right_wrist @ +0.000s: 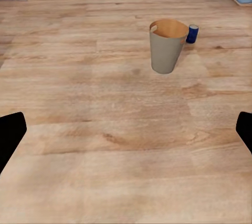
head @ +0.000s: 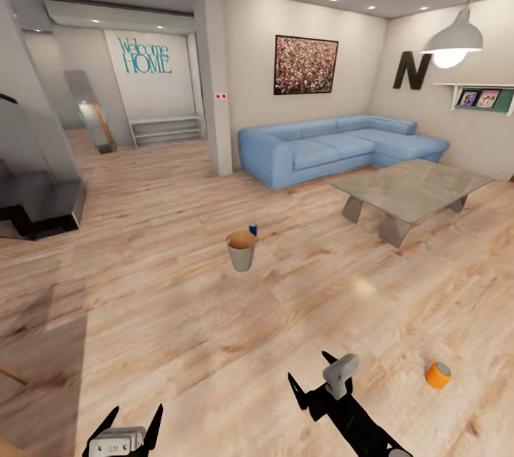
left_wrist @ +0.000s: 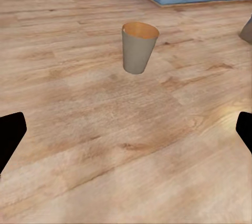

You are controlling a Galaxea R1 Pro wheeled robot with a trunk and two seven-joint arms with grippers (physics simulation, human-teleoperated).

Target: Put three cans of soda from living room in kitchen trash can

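We see the tash can [head: 241, 250] upright on the floor [head: 178, 314], blue can [head: 253, 230] just behind, orange can [head: 437, 375] well apart; both tools [head: 125, 420] [head: 312, 378] spread wide, probably approaching.

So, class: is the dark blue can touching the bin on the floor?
Cannot tell. In the right wrist view the blue can sits behind the bin, whose rim overlaps it; neither a gap nor contact is visible.

Wood-plank floor [head: 178, 314], semi-gloss

Black pointed fingers [head: 153, 420] on grey-bodied left gripper [head: 130, 420]; grey wrist block on black right arm [head: 350, 407].
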